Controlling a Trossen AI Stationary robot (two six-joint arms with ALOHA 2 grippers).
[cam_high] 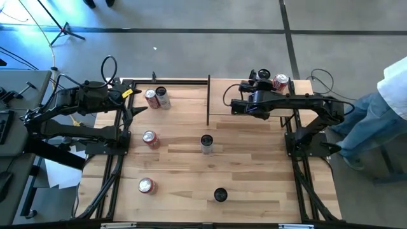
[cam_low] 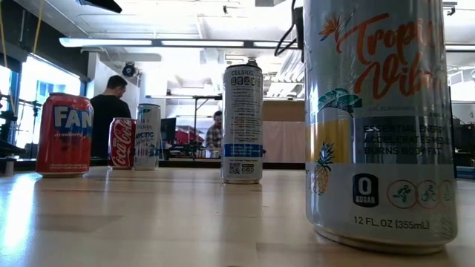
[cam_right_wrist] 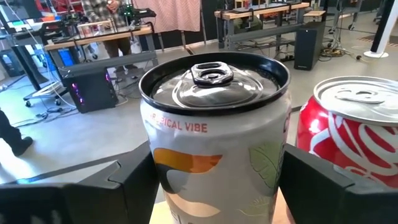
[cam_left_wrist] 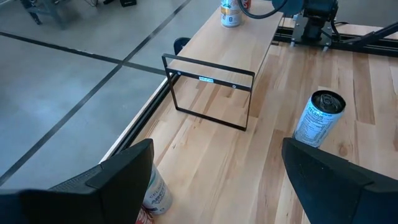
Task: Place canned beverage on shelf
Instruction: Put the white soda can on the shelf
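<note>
While my left pincer (cam_high: 135, 102) waits wide open, my right pincer (cam_right_wrist: 214, 180) straddles a can (cam_right_wrist: 214, 124) on the shelf (cam_high: 254, 89).

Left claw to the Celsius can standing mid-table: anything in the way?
Nothing visible. Bare tabletop lies between the open left claw and the Celsius can; the shelf stands off to one side of that line.

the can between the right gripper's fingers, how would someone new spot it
Start at the shelf, the small light-wood board at the table's far edge. Two cans stand at its right end. It is the pale one with a dark top and orange lettering, between the right gripper's fingers; its neighbour is the red can.
</note>
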